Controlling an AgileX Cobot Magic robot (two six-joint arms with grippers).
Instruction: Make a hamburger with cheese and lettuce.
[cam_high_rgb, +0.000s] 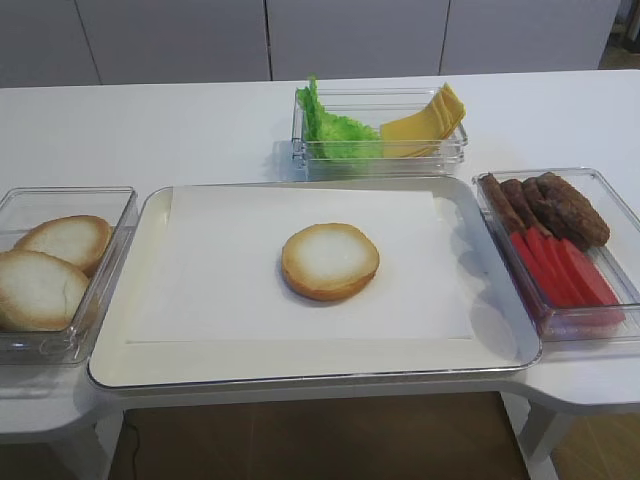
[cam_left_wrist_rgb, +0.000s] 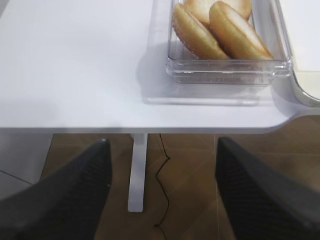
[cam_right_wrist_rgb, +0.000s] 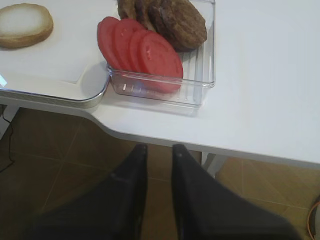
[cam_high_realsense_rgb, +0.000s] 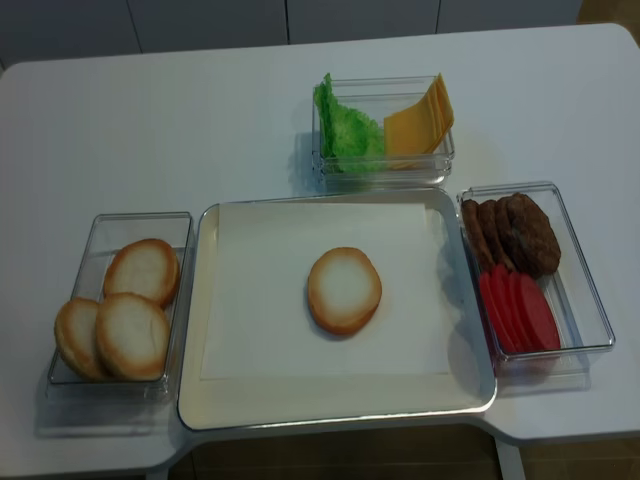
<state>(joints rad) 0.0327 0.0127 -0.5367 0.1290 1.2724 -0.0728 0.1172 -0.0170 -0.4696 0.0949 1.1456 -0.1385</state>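
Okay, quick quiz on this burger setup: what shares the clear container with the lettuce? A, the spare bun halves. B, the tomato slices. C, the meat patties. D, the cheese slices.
D: the lettuce sits on the left side of the clear container behind the tray, with the fanned cheese beside it on the right.

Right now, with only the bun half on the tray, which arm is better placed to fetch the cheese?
Right, marginally. The cheese lies at the right end of the far container, right of the bun half. Both grippers hang off the table's front edge: right gripper by the tomato bin, left gripper by the spare buns.
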